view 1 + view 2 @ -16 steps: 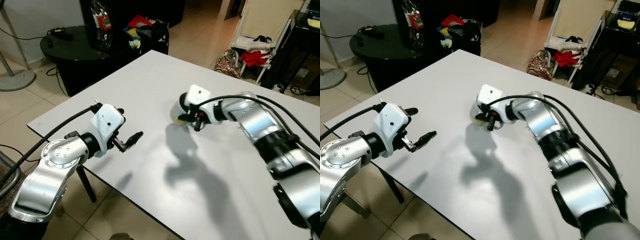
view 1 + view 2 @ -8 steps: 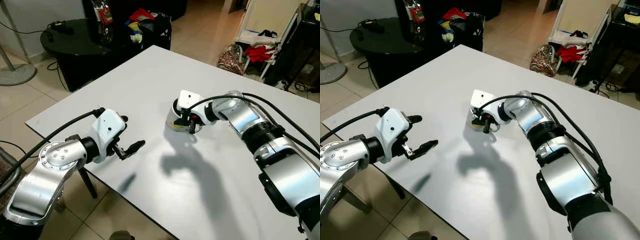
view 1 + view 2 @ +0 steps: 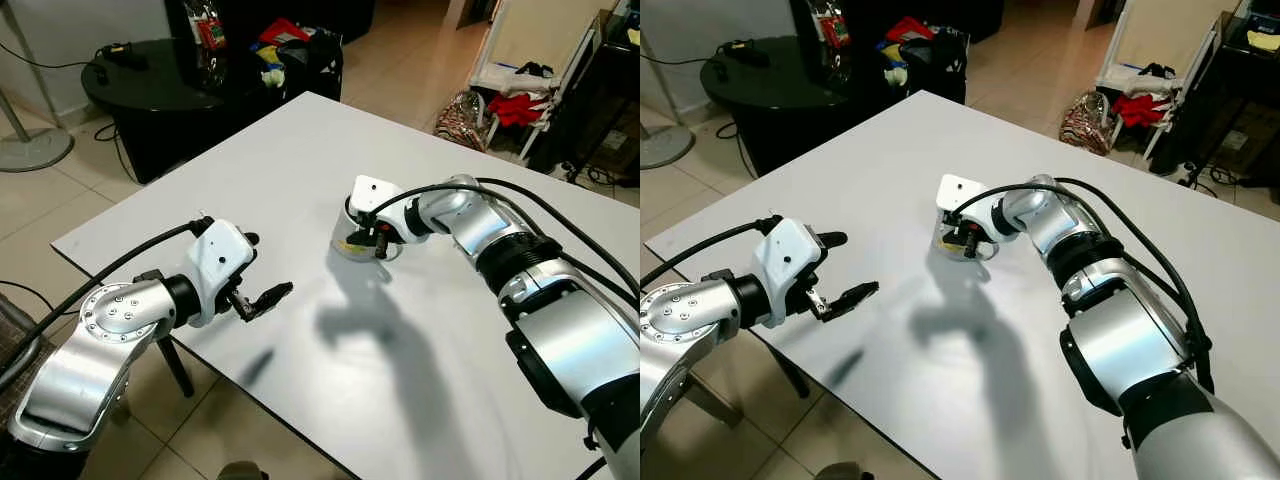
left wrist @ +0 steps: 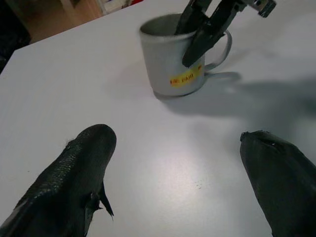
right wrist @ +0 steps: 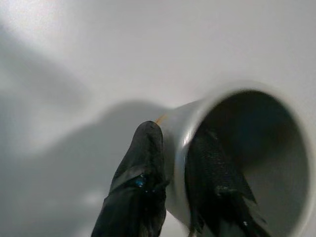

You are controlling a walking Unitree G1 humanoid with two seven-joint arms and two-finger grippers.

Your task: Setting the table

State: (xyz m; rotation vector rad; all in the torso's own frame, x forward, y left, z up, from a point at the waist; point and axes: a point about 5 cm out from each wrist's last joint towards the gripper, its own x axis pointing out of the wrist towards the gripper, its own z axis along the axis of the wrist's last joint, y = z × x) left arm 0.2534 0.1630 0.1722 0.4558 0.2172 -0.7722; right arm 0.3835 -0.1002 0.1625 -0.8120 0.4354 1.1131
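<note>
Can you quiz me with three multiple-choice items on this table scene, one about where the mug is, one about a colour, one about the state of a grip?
1. Where is the mug?
A. standing on the white table
B. on the floor
C. on the round black side table

2. What colour is the label on the mug?
A. blue
B. yellow
C. green

3. How does the right gripper hold the mug?
A. jaws around the handle
B. jaws wide open above it
C. jaws pinching the rim, one inside and one outside

Answers: 1 A, the mug's base sits on the white tabletop. 2 B, a yellow strip shows on its grey side. 3 C, the right wrist view shows one black finger inside the cup and one outside. The left gripper is open and apart from it.
</note>
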